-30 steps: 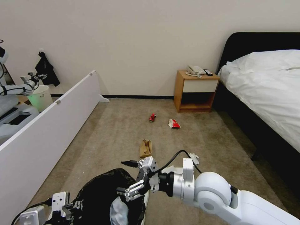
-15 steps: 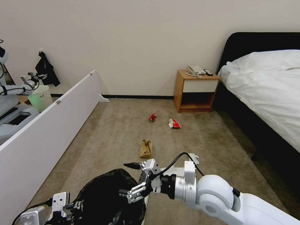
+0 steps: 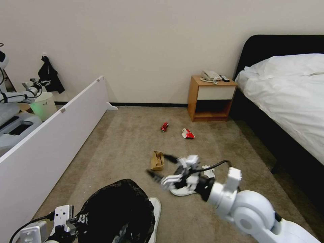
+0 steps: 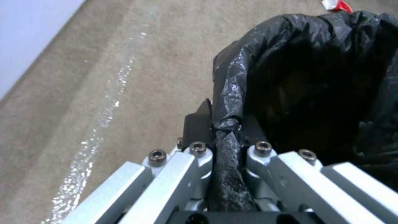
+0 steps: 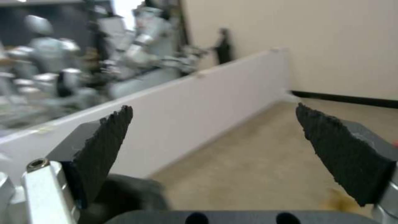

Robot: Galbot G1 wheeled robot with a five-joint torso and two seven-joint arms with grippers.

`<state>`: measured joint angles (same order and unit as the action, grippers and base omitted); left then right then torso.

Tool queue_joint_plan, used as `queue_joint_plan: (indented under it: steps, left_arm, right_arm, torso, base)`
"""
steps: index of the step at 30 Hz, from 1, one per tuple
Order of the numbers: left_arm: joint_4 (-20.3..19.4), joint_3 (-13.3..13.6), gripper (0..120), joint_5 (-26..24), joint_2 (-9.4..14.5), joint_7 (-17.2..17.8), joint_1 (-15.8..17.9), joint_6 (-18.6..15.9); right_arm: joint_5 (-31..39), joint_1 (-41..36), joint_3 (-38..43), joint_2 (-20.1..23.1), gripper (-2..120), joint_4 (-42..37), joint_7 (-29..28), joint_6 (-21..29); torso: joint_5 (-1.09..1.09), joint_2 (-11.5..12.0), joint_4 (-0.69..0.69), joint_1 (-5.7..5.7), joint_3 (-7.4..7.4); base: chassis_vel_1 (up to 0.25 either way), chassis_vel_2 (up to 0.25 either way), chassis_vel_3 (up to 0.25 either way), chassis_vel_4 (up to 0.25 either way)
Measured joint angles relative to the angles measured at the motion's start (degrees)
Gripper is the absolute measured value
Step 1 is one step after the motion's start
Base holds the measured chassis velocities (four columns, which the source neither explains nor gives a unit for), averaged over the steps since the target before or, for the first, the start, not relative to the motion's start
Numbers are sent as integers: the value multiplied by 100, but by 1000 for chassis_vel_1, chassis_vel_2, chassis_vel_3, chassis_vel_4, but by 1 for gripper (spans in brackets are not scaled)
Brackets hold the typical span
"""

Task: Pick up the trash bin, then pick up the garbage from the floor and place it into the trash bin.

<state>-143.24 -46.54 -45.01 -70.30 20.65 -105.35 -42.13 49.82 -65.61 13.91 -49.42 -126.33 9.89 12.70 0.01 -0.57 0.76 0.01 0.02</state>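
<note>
Now left gripper (image 4: 226, 130) is clamped on the bin's (image 3: 116, 209) black bag rim, bin low near the robot. Right gripper (image 3: 164, 169) hangs above the carpet (image 3: 118, 148), jaws spread wide and empty, beside a paper bag (image 3: 157, 160). A slipper (image 3: 182, 190) lies under it; can (image 3: 164, 126) and wrapper (image 3: 187, 133) farther off.

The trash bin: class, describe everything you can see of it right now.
The round trash bin lined with a crinkly black plastic bag sits low at the head view's near edge, mouth open and dark inside. The bag folds over its rim, where the left end effector is clamped on it. A white slipper lies against its right side.
</note>
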Motion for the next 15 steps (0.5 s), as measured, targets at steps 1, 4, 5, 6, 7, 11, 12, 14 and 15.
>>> queue_joint_plan:
  steps: [1, 4, 5, 6, 7, 11, 12, 14, 15]
  left_arm:
    - [0, -12, 4, 28, -7, -1, -1, 0]
    - [0, -44, 4, 101, -22, -4, 5, 0]
    - [0, -75, 4, 154, -33, -5, 15, -1]
    - [0, -108, 4, 180, -44, 0, 18, 0]
    - [0, -108, 4, 180, -44, 0, 18, 0]
    - [0, -181, 4, 199, -77, 50, -12, -1]
    - [0, -214, 4, 207, -83, 73, -43, 0]
    - [0, -256, 4, 208, -85, 96, -60, -1]
    - [0, -283, 4, 205, -86, 108, -61, -1]
  right_arm:
    - [-155, -189, 190, -44, 100, -1, -58, -1]
    - [-363, -576, 565, -148, 100, 0, -189, 0]
    - [-501, -766, 734, -231, 100, 9, -213, -4]
    - [-707, -874, 818, -280, 100, 39, -208, -37]
    - [-707, -874, 818, -280, 100, 39, -208, -37]
    - [-1199, -1081, 900, -354, 100, 97, -178, -33]
    - [-1386, -1166, 881, -374, 100, 128, -177, 50]
    - [-1556, -1201, 786, -405, 100, 231, -188, 65]
    - [-1624, -1201, 716, -427, 100, 306, -211, 65]
  torso:
    - [0, 0, 0, 0, 0]
    - [-1, 0, 1, 0, 0]
    - [-1, 0, 2, 0, 0]
    - [-1, 0, 0, 0, 0]
    - [-1, 0, 0, 0, 0]
    - [0, 0, -1, 0, 0]
    - [-1, 0, 0, 0, 0]
    - [-2, 0, 0, 0, 0]
    - [-1, 0, 0, 0, 0]
  base:
    - [0, 0, 0, 0]
    - [0, 0, 0, 0]
    - [0, 0, 0, 0]
    - [0, 0, 0, 0]
    - [0, 0, 0, 0]
    - [0, 0, 0, 0]
    - [0, 0, 0, 0]
    - [0, 0, 0, 0]
    - [0, 0, 0, 0]
